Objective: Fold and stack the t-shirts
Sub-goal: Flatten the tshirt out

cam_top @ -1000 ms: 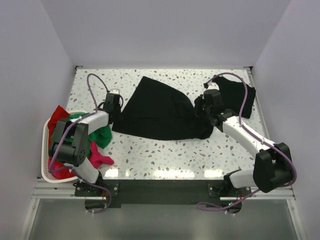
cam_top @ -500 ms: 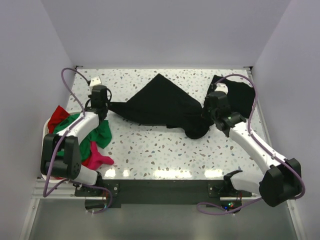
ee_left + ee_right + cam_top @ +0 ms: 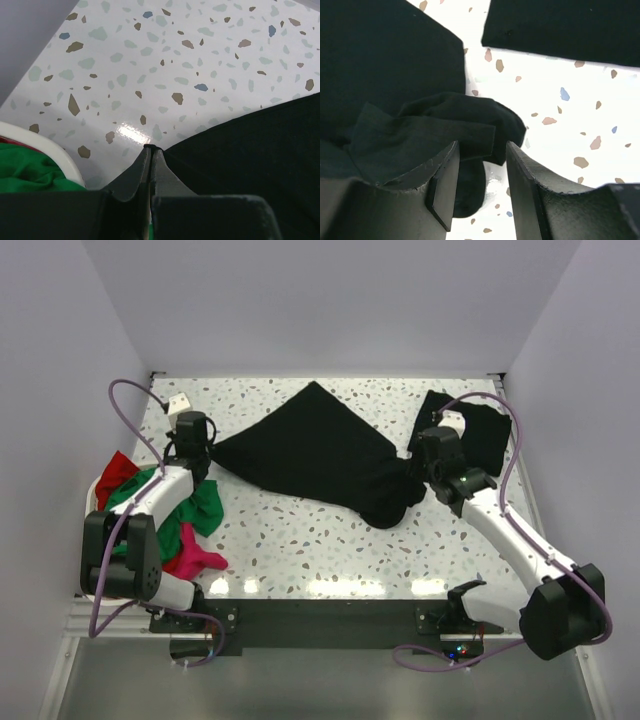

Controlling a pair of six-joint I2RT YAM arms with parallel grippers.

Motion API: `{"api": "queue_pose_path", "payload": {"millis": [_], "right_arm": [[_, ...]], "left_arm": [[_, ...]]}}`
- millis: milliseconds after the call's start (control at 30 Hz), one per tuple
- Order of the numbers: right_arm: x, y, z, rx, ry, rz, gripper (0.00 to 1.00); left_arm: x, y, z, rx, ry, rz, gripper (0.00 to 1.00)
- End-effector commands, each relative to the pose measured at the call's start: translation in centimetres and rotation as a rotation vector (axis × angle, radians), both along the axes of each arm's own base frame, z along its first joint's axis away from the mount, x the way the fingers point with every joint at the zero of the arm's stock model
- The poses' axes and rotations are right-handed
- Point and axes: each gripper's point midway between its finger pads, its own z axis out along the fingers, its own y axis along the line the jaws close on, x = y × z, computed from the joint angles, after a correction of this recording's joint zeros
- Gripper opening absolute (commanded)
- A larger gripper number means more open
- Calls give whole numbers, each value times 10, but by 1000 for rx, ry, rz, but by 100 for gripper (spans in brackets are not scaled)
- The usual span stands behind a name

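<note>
A black t-shirt (image 3: 310, 455) lies stretched across the middle of the table, bunched at its right end (image 3: 420, 125). My left gripper (image 3: 206, 452) is shut on its left corner, and a thin edge of black cloth shows at the fingertips (image 3: 150, 147). My right gripper (image 3: 413, 478) hangs open just over the bunched right end, its jaws apart with nothing pinched (image 3: 482, 150). A second black t-shirt (image 3: 478, 430) lies folded at the back right. Green (image 3: 200, 508), magenta (image 3: 195, 555) and red (image 3: 115, 468) t-shirts are heaped at the left.
The white basket (image 3: 45, 145) stands at the table's left edge under the coloured shirts, close beside my left arm. A small white part sits on my left gripper. Walls enclose the table on the left, back and right.
My left gripper has drawn the shirt's corner left and toward the back, stretching the cloth. My right gripper has opened and let go of the right end, which now rests bunched on the table.
</note>
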Motion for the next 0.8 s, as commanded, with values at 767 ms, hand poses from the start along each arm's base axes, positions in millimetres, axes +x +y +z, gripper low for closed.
{"api": "queue_pose_path", "payload": {"millis": [767], "right_arm": [[13,-7,-10,504,-74,90,50]], "left_arm": [[13,0,18,-27,-94,0,0]]}}
